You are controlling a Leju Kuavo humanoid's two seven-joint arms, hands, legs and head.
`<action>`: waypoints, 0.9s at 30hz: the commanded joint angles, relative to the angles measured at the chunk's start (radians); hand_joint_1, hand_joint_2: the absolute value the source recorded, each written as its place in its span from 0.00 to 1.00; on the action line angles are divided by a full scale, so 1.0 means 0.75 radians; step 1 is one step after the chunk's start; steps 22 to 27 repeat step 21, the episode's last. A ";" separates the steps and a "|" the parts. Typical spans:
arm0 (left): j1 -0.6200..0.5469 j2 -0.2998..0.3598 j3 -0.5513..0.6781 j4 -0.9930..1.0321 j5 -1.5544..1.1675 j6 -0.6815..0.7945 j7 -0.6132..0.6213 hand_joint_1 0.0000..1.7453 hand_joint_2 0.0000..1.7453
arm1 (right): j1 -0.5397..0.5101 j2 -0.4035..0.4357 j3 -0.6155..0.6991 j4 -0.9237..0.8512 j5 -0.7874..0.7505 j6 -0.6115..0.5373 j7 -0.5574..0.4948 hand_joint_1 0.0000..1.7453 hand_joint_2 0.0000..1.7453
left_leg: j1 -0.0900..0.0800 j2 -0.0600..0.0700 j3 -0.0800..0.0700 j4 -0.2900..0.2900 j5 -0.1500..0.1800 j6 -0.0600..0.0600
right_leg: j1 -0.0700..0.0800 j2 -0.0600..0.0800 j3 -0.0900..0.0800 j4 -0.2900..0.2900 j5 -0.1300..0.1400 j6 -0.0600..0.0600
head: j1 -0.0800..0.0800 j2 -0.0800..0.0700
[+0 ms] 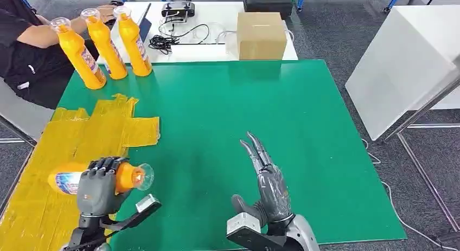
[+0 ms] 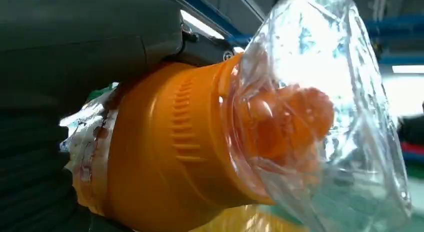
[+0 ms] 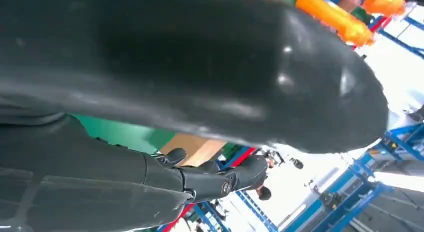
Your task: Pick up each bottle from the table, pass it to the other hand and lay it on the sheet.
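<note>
The left hand (image 1: 97, 187) grasps an orange bottle (image 1: 127, 177) sideways over the yellow sheet (image 1: 76, 136); the right hand (image 1: 268, 186) is released. Rigid, likely slick plastic: best gripped mid-body, away from the clear cap (image 2: 325, 117).

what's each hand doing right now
Left hand: holding an orange bottle on its side over the yellow sheet.
Right hand: open, holding nothing.
</note>
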 commanded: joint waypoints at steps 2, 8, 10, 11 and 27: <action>-0.108 0.122 -0.164 0.338 -0.031 -0.070 0.055 1.00 1.00 | -0.041 -0.006 -0.017 0.033 -0.016 0.040 0.001 0.00 0.00 | -0.001 0.000 0.003 -0.002 0.000 -0.001 | -0.001 -0.001 0.002 -0.001 0.000 0.000 | 0.001 0.000; -0.121 0.139 -0.176 0.372 -0.084 -0.151 0.101 0.00 0.00 | -0.051 0.001 -0.018 0.040 -0.021 0.058 0.002 0.00 0.00 | -0.001 0.000 0.001 -0.002 0.001 -0.001 | -0.001 -0.001 0.001 -0.001 0.000 0.000 | 0.000 0.000; -0.127 0.148 -0.194 0.383 -0.085 -0.168 0.101 0.00 0.00 | -0.053 0.006 -0.019 0.040 -0.018 0.067 0.005 0.00 0.00 | -0.001 0.001 0.001 -0.002 0.001 -0.001 | -0.001 0.000 0.001 -0.001 0.000 0.000 | 0.001 0.000; -0.128 0.150 -0.197 0.387 -0.081 -0.172 0.103 0.00 0.00 | -0.052 0.008 -0.021 0.041 -0.018 0.071 0.005 0.00 0.00 | -0.001 0.000 0.001 -0.002 0.001 -0.001 | -0.001 0.000 0.001 -0.001 0.000 0.000 | 0.001 0.000; -0.153 0.147 -0.171 0.399 -0.130 -0.185 0.182 0.00 0.00 | -0.051 0.007 -0.019 0.045 -0.006 0.087 0.012 0.00 0.00 | 0.000 -0.001 0.001 -0.001 0.000 -0.001 | 0.000 -0.001 0.001 0.000 0.000 0.000 | 0.001 0.000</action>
